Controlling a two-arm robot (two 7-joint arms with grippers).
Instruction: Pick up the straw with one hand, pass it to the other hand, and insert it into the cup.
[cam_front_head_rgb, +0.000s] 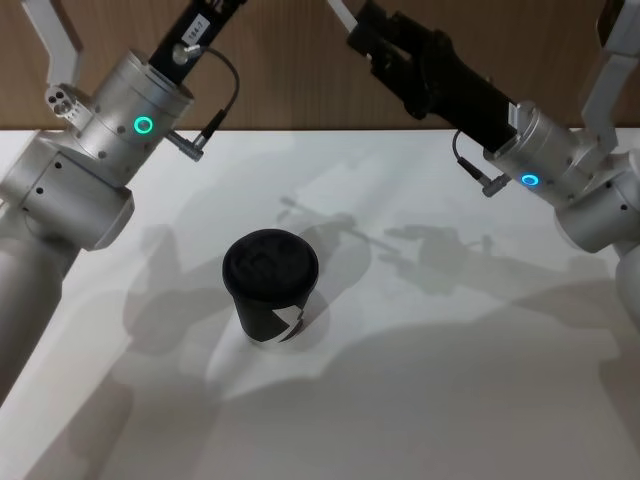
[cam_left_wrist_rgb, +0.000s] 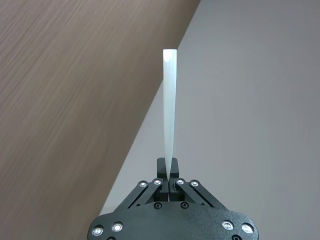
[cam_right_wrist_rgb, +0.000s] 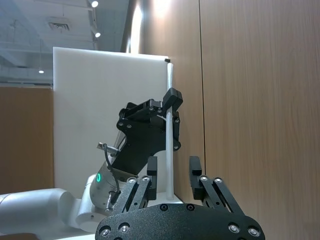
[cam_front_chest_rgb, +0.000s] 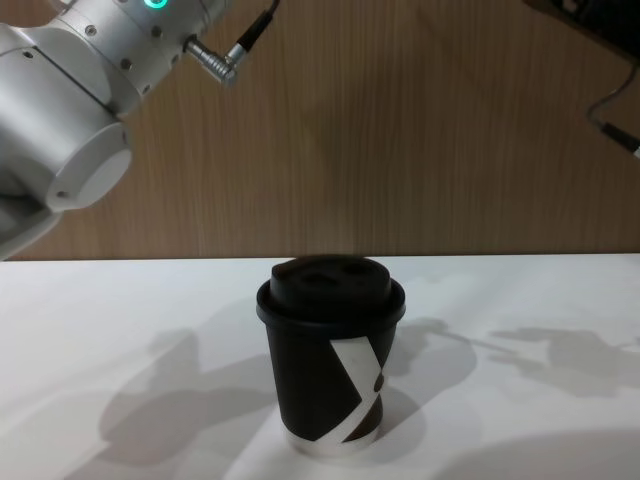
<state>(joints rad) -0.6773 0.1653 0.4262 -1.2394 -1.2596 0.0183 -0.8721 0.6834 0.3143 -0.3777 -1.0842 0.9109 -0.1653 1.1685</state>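
Straw (cam_left_wrist_rgb: 169, 115), a thin white paper tube, is standing straight out from my left gripper (cam_left_wrist_rgb: 169, 172), which is pinching its near end with narrowed jaws. My right gripper (cam_right_wrist_rgb: 173, 166) is holding its matte black fingers partly open. Domed-lid black cup (cam_front_head_rgb: 270, 285) is standing upright on the white table (cam_front_head_rgb: 450, 400), below and between both grippers.

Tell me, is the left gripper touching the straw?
Touching. In the left wrist view, the left gripper clamps the straw at one end, with no gap.
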